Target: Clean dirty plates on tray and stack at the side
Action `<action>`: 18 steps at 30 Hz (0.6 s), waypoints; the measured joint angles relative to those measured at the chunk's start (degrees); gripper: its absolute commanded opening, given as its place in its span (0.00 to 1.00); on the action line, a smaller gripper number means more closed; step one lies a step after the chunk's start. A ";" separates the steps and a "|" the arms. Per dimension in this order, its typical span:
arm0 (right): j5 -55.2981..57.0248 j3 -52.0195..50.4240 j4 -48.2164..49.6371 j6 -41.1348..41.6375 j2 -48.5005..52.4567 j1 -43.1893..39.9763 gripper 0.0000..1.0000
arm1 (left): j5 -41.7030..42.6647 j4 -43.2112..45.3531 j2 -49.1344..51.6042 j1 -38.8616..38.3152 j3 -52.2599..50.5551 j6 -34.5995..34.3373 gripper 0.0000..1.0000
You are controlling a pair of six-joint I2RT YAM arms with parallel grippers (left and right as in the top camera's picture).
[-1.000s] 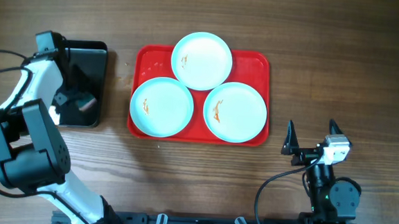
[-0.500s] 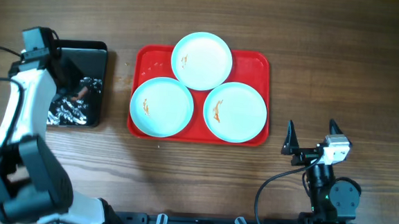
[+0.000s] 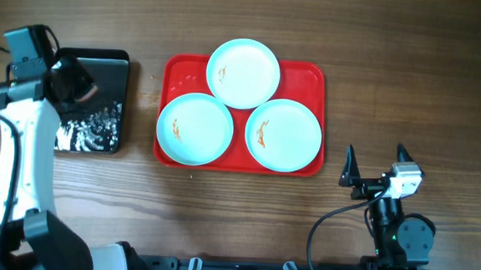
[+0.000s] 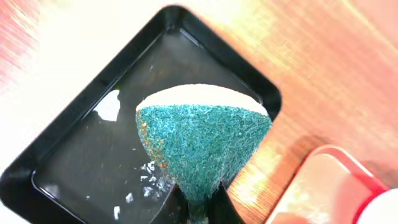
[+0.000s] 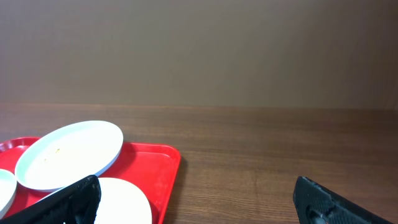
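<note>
Overhead shows all three plates [image 3: 243, 73] on the red tray [image 3: 308, 75], orange smears on them, none stacked aside. Left gripper [image 4: 199, 202] pinches a green sponge [image 4: 202, 143] above the black tray [image 4: 68, 155]; right gripper [image 3: 375, 150] gapes wide, empty. Cleaning hasn't begun, by the look of it.

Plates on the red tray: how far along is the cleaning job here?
Done: nothing; all three plates sit on the red tray with orange smears, none stacked aside. In hand: the left gripper is shut on a green scouring sponge above the wet black tray; the right gripper is open, idle. Left: wiping every plate, then stacking.
</note>
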 measured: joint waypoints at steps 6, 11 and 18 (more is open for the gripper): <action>0.02 0.00 0.00 0.02 0.00 0.00 1.00 | -0.33 -0.35 9.22 0.28 -6.49 2.34 0.04; 0.00 0.00 0.00 0.00 0.00 0.00 1.00 | 3.21 -3.23 -1.40 -0.31 1.88 2.36 0.04; 0.00 0.00 0.00 0.02 0.00 0.00 1.00 | 6.03 -8.83 7.23 -2.12 -1.36 2.56 0.04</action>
